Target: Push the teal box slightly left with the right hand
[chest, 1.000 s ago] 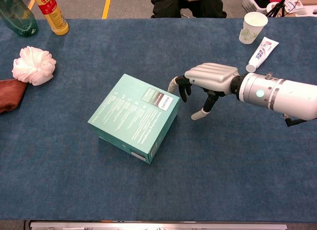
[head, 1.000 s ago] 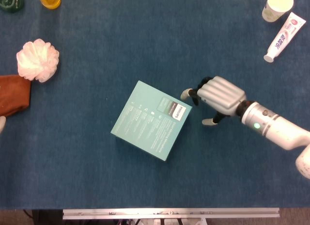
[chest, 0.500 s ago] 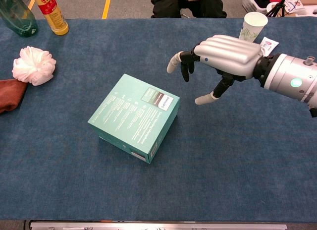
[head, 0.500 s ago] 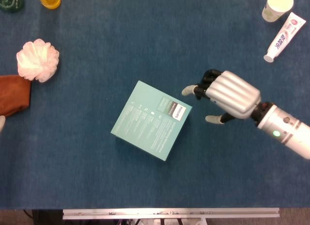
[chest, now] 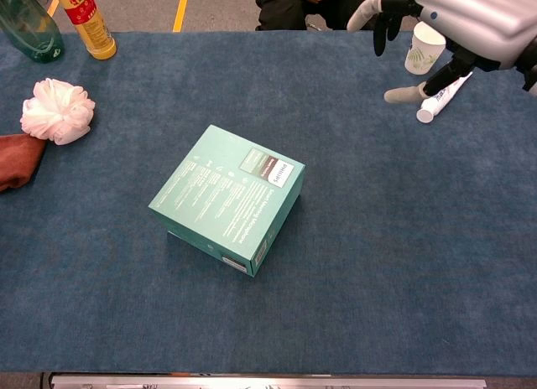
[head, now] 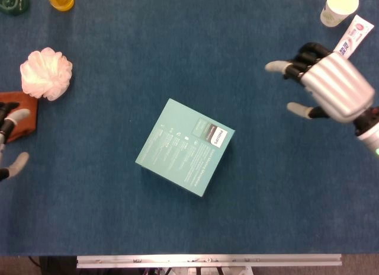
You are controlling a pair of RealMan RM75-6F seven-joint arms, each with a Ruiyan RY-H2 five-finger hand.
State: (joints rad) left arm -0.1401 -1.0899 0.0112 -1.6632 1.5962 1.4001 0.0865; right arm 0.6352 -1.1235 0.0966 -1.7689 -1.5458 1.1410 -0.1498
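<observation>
The teal box (head: pixel 185 147) lies flat and turned at an angle near the middle of the blue table, also clear in the chest view (chest: pixel 227 197). My right hand (head: pixel 328 86) hovers high at the right, well away from the box, fingers apart and holding nothing; the chest view has it at the top right (chest: pixel 457 16). My left hand (head: pixel 9 141) just peeks in at the left edge of the head view, fingertips spread and empty.
A white bath pouf (head: pixel 46 73) and a brown cloth (head: pixel 23 112) lie at the left. A yellow bottle (chest: pixel 85 18) and a green bottle (chest: pixel 29 27) stand at the back left. A paper cup (head: pixel 339 7) and a toothpaste tube (head: pixel 348 45) sit at the back right.
My right hand has lifted and pulled back to the right, away from the box's right corner. The box has not moved. My left hand's fingertips have come into view at the left edge.
</observation>
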